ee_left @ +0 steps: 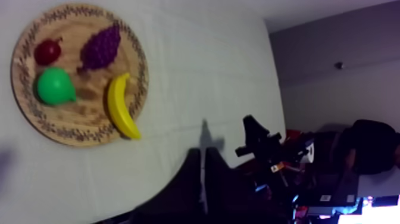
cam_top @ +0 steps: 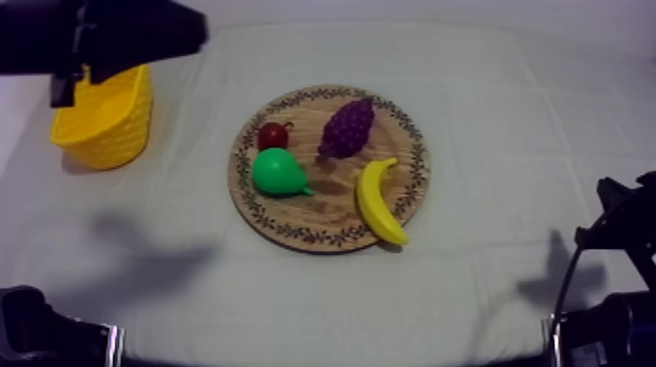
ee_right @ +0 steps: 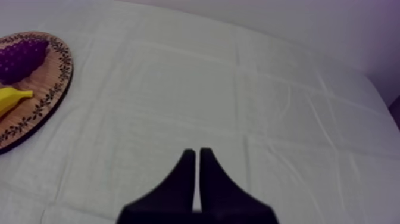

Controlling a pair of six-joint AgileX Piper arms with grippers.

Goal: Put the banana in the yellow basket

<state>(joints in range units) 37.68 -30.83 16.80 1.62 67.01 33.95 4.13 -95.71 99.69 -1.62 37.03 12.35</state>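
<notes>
Nothing of the job was done yet, going by how things lay. The banana [cam_top: 380, 203] was on the board [cam_top: 303, 232], resting at its rim on the side away from the basket [cam_top: 107, 132], with the grapes [cam_top: 348, 127] just beside its upper tip. The pear [cam_top: 278, 172] and the small red fruit [cam_top: 272, 134] sat on the board's other half. No fruit could be seen in the basket.

The left gripper [ee_left: 203, 173] had its two fingers pressed together into a narrow wedge, with nothing between them. From it, the banana lay well ahead and off to one side, across a stretch of bare cloth [ee_left: 196, 77], at the near edge of the board. Seen from above, the left arm [cam_top: 117, 34] hung over the basket, so that gripper was close to the drop-off point and well apart from the fruit it would have to fetch.

The right gripper [ee_right: 197, 173] was likewise closed on nothing, fingers flat against each other. The board was far off in front of it, to the side, with one end of the banana just inside the rim. The right arm [cam_top: 625, 229] sat low at its own edge of the table.

My reading is that the whole task was left: reach, open, grasp, lift, carry, and release.
</notes>
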